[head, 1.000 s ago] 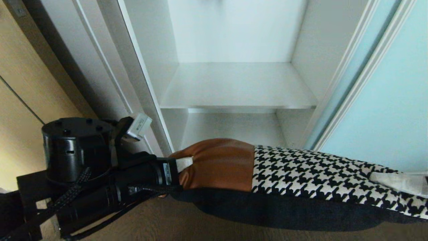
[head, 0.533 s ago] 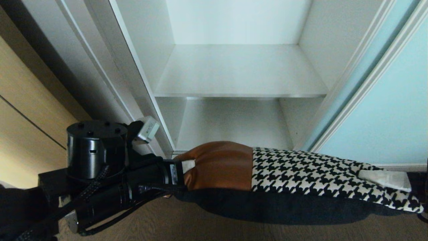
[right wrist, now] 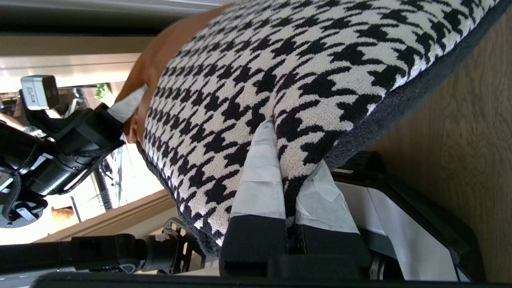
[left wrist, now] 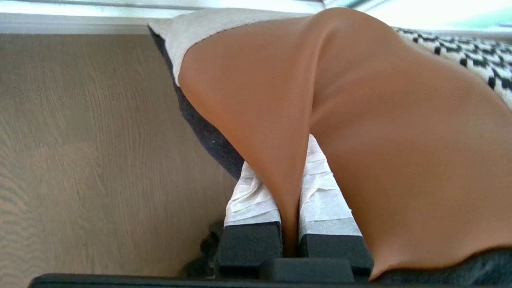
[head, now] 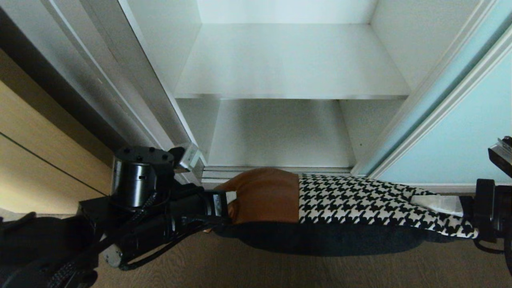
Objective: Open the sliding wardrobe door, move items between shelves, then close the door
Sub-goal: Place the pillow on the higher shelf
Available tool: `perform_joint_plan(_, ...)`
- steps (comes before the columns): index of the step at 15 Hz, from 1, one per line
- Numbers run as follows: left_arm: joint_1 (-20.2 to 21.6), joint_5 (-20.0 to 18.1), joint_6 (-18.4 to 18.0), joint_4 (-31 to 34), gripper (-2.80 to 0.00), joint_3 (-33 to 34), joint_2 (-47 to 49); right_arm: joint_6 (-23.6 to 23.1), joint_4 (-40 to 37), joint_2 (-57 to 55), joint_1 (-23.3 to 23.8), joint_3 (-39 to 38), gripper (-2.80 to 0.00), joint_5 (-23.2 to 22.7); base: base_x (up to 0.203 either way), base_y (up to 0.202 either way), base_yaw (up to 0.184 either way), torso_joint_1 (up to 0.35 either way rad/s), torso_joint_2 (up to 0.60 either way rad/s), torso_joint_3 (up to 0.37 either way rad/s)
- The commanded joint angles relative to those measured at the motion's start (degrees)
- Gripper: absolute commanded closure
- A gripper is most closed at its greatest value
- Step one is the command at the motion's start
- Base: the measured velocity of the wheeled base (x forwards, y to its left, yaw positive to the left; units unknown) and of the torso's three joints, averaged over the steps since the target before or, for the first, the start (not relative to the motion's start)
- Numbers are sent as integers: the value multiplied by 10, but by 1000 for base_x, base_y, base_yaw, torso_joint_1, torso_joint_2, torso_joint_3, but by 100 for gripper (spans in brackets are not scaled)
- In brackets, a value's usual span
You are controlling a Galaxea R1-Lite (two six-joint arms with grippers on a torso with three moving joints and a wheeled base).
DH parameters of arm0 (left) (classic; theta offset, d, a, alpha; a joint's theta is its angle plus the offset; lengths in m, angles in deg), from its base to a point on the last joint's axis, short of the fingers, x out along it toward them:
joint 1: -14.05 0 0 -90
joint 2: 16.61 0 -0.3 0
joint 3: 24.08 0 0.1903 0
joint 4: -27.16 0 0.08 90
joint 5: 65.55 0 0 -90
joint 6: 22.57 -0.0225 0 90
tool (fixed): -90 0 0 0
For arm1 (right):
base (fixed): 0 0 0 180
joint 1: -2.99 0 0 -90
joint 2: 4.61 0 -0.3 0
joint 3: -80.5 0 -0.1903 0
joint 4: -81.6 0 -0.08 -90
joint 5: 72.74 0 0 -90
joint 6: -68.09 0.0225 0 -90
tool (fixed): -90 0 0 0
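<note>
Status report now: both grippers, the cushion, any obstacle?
Left gripper and right gripper shut on cushion. Cushion held before lower shelf. Sliding wardrobe door open; nothing blocking.

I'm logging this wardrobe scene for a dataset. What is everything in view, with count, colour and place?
cushion: one, rust-brown, cream and black-and-white houndstooth with a dark underside, held level above the floor in front of the open wardrobe.
shelves: two white boards, one above the other inside the wardrobe, both bare.
sliding wardrobe door: one, pale aqua glass in a silver-grey frame, slid to the right.
wooden floor: brown, below the cushion.
wooden panel: light tan, far left.
left gripper: black with white-taped fingers, shut on the cushion's rust-brown end.
right gripper: same make, shut on the houndstooth end.
</note>
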Motion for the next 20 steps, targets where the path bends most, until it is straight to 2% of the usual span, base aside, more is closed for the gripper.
perform_joint_plan(1, 1, 3, 1, -5, 0, -9, 22, 1, 0, -14, 0, 5, 0, -2, 0, 0, 0, 1, 2, -195)
perform_joint_plan(15, 31, 3, 1, -20, 0, -77, 73, 0, 30, -102, 8, 73, 0, 0, 0, 0, 0, 2, 5, -173)
perform_joint_plan(18, 46, 2, -9, -45, 0, -106, 138, -4, 47, -169, 15, 101, 0, 0, 0, 0, 0, 0, 0, 0)
perform_joint_plan(20, 63, 2, -11, -68, 0, -150, 195, -5, 79, -232, 21, 135, 0, 0, 0, 0, 0, 0, 0, 0)
